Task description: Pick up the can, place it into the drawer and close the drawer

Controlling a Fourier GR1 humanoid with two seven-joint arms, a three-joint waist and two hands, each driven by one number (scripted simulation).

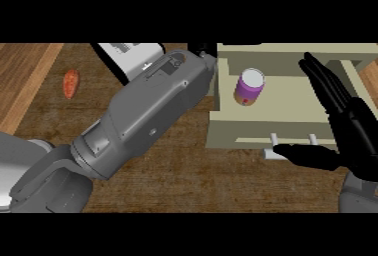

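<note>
Far left on the wood counter lies a small orange-red item. Next, the left forearm slants up, w/ the left hand almost hidden behind it (can't tell its state). Inside the open beige drawer, left part, stands the can: purple body, pale lid, red mark low down. At right, the right hand is spread wide over the drawer's right side, thumb by the white handle.
</note>
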